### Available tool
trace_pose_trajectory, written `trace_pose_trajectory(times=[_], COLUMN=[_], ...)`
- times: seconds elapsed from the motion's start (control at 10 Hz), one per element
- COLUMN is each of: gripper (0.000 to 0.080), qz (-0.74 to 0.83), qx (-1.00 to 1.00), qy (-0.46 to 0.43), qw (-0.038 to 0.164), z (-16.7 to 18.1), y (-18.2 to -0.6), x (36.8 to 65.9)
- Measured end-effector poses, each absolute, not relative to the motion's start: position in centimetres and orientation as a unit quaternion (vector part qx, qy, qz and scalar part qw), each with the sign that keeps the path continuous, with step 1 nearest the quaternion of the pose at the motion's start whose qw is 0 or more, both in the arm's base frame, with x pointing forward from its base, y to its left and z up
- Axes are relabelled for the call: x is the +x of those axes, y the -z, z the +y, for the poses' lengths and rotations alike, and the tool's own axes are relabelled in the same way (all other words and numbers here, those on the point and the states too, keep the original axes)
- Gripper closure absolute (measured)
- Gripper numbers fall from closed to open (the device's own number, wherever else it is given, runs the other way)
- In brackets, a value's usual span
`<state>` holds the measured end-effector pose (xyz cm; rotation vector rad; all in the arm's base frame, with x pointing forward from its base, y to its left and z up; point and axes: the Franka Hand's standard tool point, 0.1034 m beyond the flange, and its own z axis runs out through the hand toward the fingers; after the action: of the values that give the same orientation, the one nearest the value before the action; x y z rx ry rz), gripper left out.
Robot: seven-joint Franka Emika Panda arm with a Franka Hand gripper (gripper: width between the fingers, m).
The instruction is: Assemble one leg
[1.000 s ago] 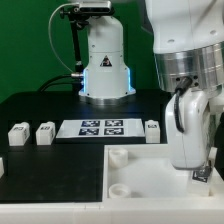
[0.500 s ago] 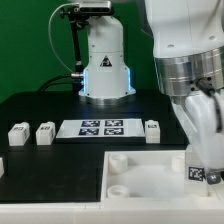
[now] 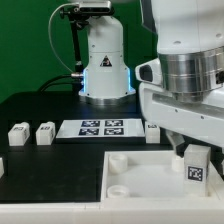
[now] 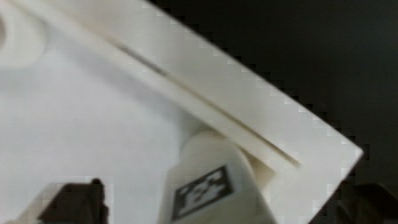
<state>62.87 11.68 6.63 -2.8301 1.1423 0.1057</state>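
Leg (image 3: pixel 196 166): white block, square marker on its face, standing upright over the tray's (image 3: pixel 140 175) corner at the exterior view's right, just under the pincer (image 3: pixel 192 150). It rests on the tray. In the wrist view the same leg (image 4: pixel 217 183) shows directly ahead of the camera, marker facing it, close against the tray's raised rim (image 4: pixel 196 95).

Pincer: sits right above the leg's top. Fingers mostly hidden by the arm's bulk in the exterior view; two dark fingertips show in the wrist view, beside the leg. It is spread, not clamping the leg.

Beyond the pincer, farther back on the black table (image 3: pixel 40 110): marker board (image 3: pixel 101 127), a third leg-like block (image 3: pixel 152 130) just beside it. Well off toward the exterior view's left, two more blocks (image 3: pixel 18 133) (image 3: pixel 45 133) side by side.
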Motion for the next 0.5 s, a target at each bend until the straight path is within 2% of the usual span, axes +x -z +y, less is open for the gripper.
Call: trace_pose_trajectory(times=[0.2,0.5], gripper=[0.0150,0.0167], qz=[0.191,0.189], qx=[-0.981,-0.981], qy=[-0.013,-0.005], qw=[0.034,0.037], z=[11.22,11.23], y=[-7.17,-7.17], x=[63.49,63.77])
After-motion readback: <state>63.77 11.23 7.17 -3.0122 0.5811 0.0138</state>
